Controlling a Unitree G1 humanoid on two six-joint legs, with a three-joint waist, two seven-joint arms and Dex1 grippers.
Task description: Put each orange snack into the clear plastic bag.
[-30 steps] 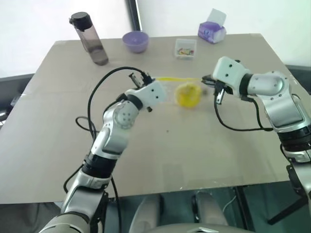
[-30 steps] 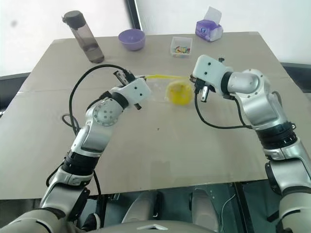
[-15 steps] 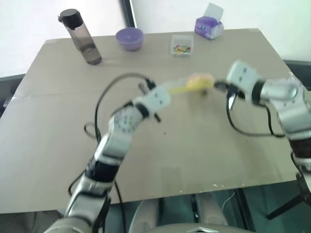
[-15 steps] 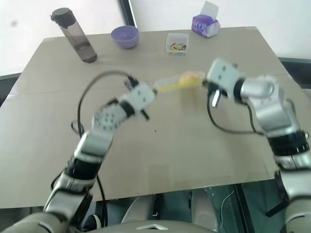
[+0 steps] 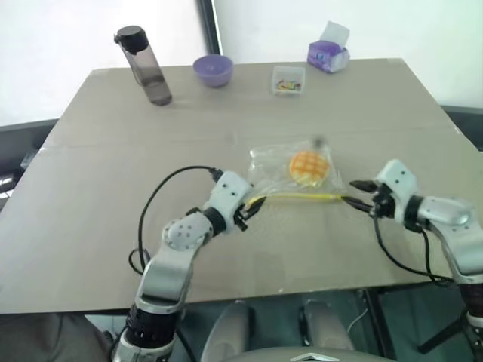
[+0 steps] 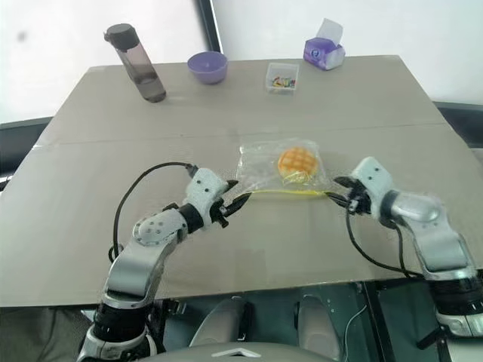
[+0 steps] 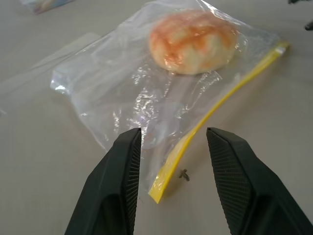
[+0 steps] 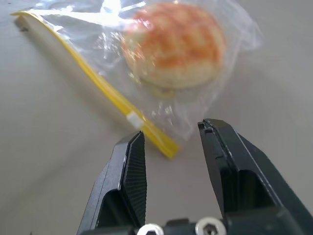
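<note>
You have the clear plastic bag (image 5: 294, 175) lying flat on the tabletop (image 5: 90, 188), near the middle; the orange snack (image 5: 308, 165) sits inside it, its criss-cross top facing up; the yellow seal strip (image 5: 302, 197) runs along the bag's edge nearest the robot.

Your left pincer (image 5: 251, 207) rests low at the left end of that strip; its two black fingers (image 7: 122, 166) stand apart, released, with the strip's end lying on the tabletop between them and nothing gripped; your right pincer (image 5: 356, 194) sits low at the strip's right end; its fingers (image 8: 132, 166) are also spread, holding nothing, and the strip's corner lies just ahead of the gap; neither pincer touches the bag, as far as the wrist views show.

Along the far edge of the tabletop you can see a dark water bottle (image 5: 143, 65) upright at the left, a purple bowl (image 5: 212, 70) beside it, a small clear box (image 5: 287, 79) of colourful bits further right, and a purple tissue pack (image 5: 328, 50) at the far right; all stand well apart from the bag.
</note>
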